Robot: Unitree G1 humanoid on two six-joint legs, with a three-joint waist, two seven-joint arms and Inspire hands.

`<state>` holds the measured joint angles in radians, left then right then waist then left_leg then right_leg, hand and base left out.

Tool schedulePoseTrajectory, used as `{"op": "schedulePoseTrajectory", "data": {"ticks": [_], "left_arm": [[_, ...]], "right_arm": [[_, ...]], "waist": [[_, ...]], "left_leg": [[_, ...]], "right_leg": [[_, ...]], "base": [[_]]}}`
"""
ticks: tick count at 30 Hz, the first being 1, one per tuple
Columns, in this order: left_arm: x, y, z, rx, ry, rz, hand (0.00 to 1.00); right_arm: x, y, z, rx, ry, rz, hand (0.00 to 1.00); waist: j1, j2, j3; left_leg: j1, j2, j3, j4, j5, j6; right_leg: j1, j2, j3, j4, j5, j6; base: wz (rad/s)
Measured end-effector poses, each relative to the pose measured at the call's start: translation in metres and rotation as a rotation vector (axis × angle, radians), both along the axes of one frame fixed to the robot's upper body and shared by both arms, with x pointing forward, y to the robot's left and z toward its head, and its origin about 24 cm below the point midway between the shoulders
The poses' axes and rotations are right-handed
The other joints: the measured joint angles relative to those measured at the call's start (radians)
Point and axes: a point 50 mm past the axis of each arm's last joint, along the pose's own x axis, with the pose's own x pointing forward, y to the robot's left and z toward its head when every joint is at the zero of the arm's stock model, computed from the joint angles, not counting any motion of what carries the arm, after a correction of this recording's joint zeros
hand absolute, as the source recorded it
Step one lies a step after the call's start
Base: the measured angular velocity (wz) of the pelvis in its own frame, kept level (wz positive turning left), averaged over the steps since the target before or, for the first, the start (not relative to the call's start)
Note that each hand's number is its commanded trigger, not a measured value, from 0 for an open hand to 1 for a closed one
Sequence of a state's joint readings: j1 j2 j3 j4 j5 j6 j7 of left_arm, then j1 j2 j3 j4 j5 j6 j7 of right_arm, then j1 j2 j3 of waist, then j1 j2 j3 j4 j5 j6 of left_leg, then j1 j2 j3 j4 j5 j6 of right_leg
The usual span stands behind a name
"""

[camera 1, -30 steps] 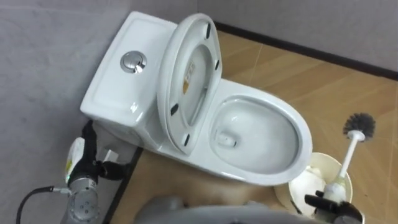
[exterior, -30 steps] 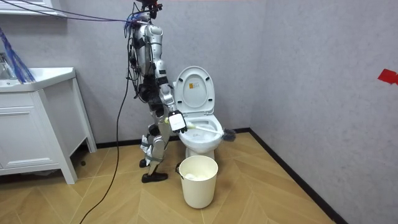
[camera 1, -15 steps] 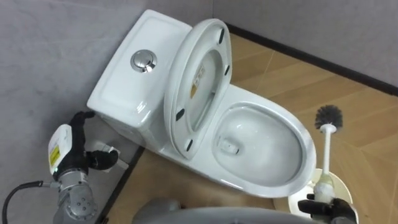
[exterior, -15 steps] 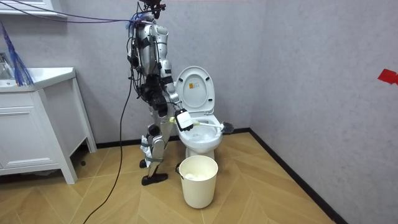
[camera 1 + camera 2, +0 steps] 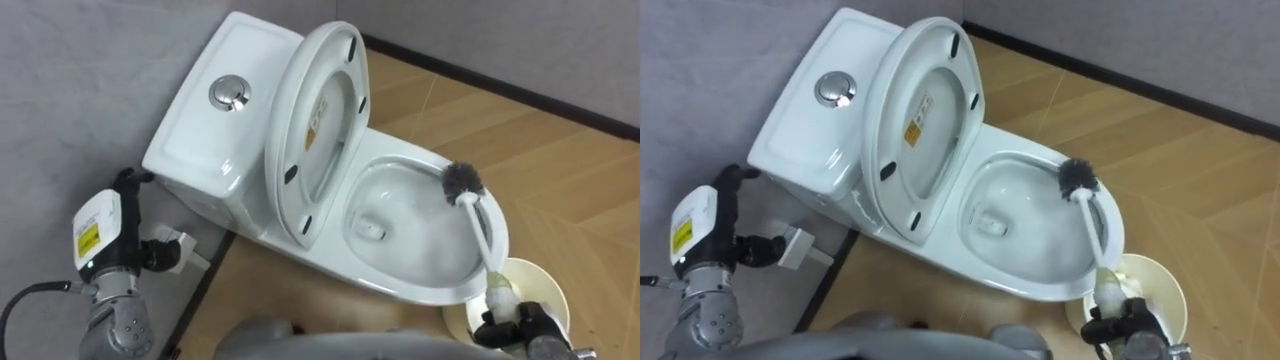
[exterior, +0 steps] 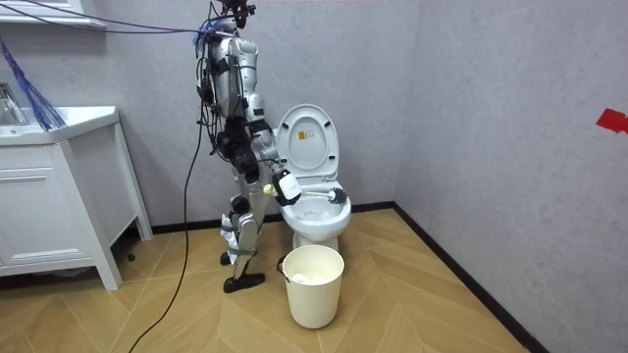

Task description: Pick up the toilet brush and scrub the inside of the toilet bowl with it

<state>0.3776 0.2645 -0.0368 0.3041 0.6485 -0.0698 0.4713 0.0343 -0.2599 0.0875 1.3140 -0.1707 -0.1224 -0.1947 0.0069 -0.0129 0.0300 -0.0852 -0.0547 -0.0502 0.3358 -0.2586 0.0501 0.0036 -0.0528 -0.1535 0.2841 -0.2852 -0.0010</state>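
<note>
1. Toilet (image 5: 415, 288): white, set against a grey wall (image 5: 80, 70), its seat (image 5: 315, 130) tipped up against the tank (image 5: 195, 145), with a round chrome button (image 5: 227, 92) on top. I stand just beside it, on the room view's left.
2. Bucket (image 5: 548, 290): cream-white, on the wooden floor (image 5: 570, 170) just in front of the bowl.
3. Brush (image 5: 480, 228): a thin white shaft with a dark, round, bristly head. The head is above the bowl's right rim, and the shaft slants back over the rim to a pale grip.
4. My right robot hand (image 5: 522, 325), at the lower right above the bucket, is curled round that grip.
5. My left robot hand (image 5: 130, 250) hangs low beside the tank; I cannot tell how it is set.
</note>
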Motion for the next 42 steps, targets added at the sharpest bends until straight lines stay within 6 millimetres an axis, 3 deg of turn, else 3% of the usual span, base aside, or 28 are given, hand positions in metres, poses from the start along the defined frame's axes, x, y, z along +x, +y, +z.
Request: {"op": "schedulePoseTrajectory", "data": {"ticks": [2,7,9,11,13,14,17,23,27,30,32,36,42], "left_arm": [[0.0,0.0,0.001,0.029,0.001,-0.016,0.0],[0.005,-0.003,0.006,0.06,-0.021,-0.058,0.0],[0.014,-0.011,0.017,0.065,-0.089,-0.128,0.0],[0.035,-0.037,0.034,0.044,-0.229,-0.276,0.0],[0.045,-0.053,0.04,0.04,-0.29,-0.366,0.0],[0.048,-0.06,0.041,0.036,-0.305,-0.406,0.0],[0.049,-0.07,0.041,0.025,-0.306,-0.453,0.0],[0.045,-0.068,0.038,0.049,-0.263,-0.5,0.0],[0.045,-0.067,0.036,0.072,-0.242,-0.529,0.0],[0.044,-0.062,0.027,0.077,-0.189,-0.525,0.0],[0.044,-0.062,0.022,0.081,-0.154,-0.541,0.0],[0.041,-0.062,0.004,0.084,-0.049,-0.57,0.0],[0.054,-0.059,0.004,0.111,-0.064,-0.586,0.0]], "right_arm": [[0.004,-0.001,0.001,-0.018,0.003,0.045,1.0],[0.006,-0.005,0.003,-0.057,0.042,0.164,1.0],[0.009,-0.004,0.003,-0.07,0.053,0.22,1.0],[0.018,-0.002,0.004,-0.079,0.052,0.28,1.0],[0.022,0.001,0.005,-0.087,0.049,0.331,1.0],[0.022,0.002,0.004,-0.087,0.053,0.362,1.0],[0.02,0.003,0.003,-0.085,0.084,0.394,1.0],[0.02,0.004,0.003,-0.085,0.11,0.417,1.0],[0.027,0.005,0.004,-0.091,0.107,0.442,1.0],[0.035,0.005,0.006,-0.097,0.092,0.445,1.0],[0.044,-0.001,0.01,-0.115,0.08,0.461,1.0],[0.055,-0.006,0.015,-0.14,0.071,0.491,1.0],[0.074,-0.012,0.023,-0.167,0.037,0.49,1.0]], "waist": [[0.003,-0.001,0.0003],[-0.002,-0.002,-0.0001],[-0.001,-0.005,-0.0009],[-0.001,-0.01,-0.0008],[-0.003,-0.014,-0.0092],[-0.006,-0.015,-0.0175],[-0.007,-0.02,-0.0215],[0.002,-0.038,-0.0264],[0.003,-0.038,-0.025],[0.003,-0.032,-0.0208],[-0.001,-0.016,-0.0116],[0.004,0.0,-0.013],[0.015,0.009,-0.0145]], "left_leg": [[0.0,0.003,0.022,-0.006,0.002,0.004],[-0.008,0.002,0.023,-0.009,0.011,0.006],[-0.01,0.001,0.024,-0.008,0.017,0.006],[-0.009,0.0,0.033,-0.012,0.02,0.006],[-0.006,-0.001,0.044,-0.019,0.02,0.006],[-0.001,-0.004,0.047,-0.026,0.02,0.005],[0.008,-0.002,0.054,-0.031,0.021,0.005],[0.008,0.008,0.061,-0.031,0.02,0.004],[0.008,0.008,0.059,-0.032,0.02,0.004],[0.002,0.009,0.057,-0.031,0.02,0.004],[-0.023,0.008,0.047,-0.024,0.021,0.004],[-0.057,0.008,0.048,-0.014,0.021,0.005],[-0.147,0.01,0.048,0.033,0.022,0.005]], "right_leg": [[-0.02,-0.002,0.015,0.026,0.001,0.002],[-0.032,-0.006,0.009,0.032,0.007,0.004],[-0.04,-0.007,0.01,0.036,0.009,0.004],[-0.047,-0.008,0.015,0.043,0.009,0.004],[-0.048,-0.008,0.016,0.04,0.009,0.004],[-0.048,-0.008,0.016,0.039,0.009,0.004],[-0.043,-0.008,0.015,0.038,0.01,0.004],[-0.039,-0.006,0.009,0.022,0.011,0.001],[-0.038,-0.007,0.007,0.021,0.012,0.002],[-0.045,-0.007,0.004,0.024,0.012,0.002],[-0.063,-0.01,-0.015,0.028,0.016,0.002],[-0.105,-0.013,-0.014,0.05,0.017,0.002],[-0.19,-0.016,-0.02,0.1,0.018,0.001]], "base": [[-0.23],[-0.04],[-0.03],[-0.14],[-0.16],[-0.17],[-0.13],[-0.04],[0.0],[0.02],[0.14],[0.0],[0.0]]}}
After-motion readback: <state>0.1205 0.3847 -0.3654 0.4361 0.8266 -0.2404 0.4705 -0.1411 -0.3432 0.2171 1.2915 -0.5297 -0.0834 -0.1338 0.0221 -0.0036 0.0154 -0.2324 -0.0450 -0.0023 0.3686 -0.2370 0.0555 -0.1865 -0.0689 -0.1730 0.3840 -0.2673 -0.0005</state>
